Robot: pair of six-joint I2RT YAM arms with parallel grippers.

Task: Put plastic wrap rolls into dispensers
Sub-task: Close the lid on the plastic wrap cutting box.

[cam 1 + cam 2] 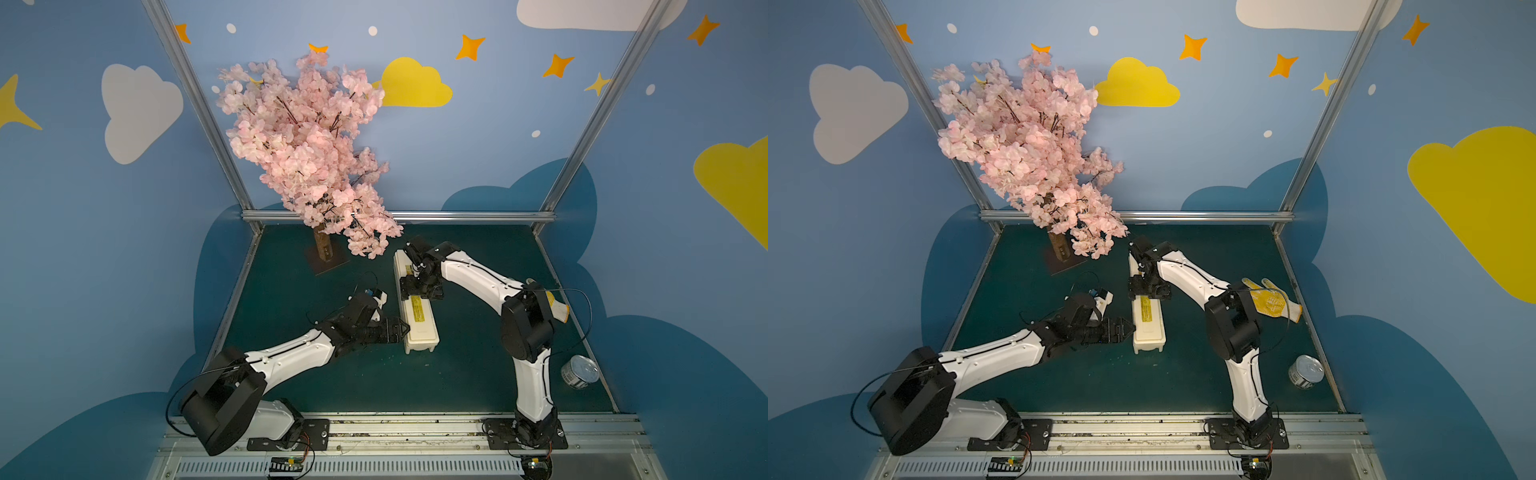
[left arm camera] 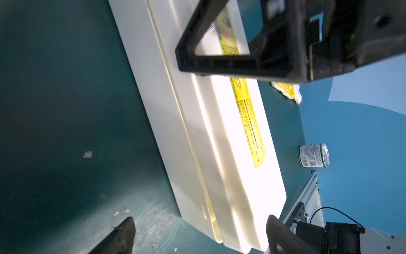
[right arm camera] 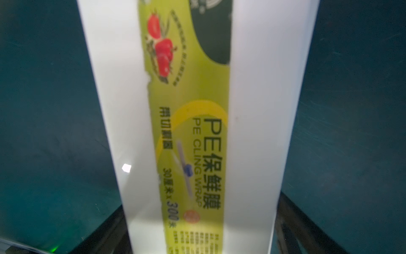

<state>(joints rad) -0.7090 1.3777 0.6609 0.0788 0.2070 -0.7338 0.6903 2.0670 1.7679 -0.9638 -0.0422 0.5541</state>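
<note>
The cream-white dispenser [image 1: 420, 334] lies lengthwise mid-table with its lid down and a yellow label [image 1: 1145, 309] on top. No plastic wrap roll shows in any view. My right gripper [image 1: 417, 291] hangs over the dispenser's [image 3: 263, 110] middle. Its jaws stand wide, one dark finger on each long side, and contact does not show. My left gripper [image 1: 404, 330] is at the box's left side near its near end. It is open and turned on edge. In the left wrist view the dispenser's [image 2: 219, 143] near corner lies between the left gripper's [image 2: 200, 229] fingers.
A pink blossom tree [image 1: 307, 145] on a brown base stands at the back left, its branches reaching the dispenser's far end. A silver tin can [image 1: 1306, 371] lies near the right edge. A yellow-and-white glove [image 1: 1271, 303] lies behind the right arm's elbow. Aluminium rails [image 1: 399, 216] frame the mat.
</note>
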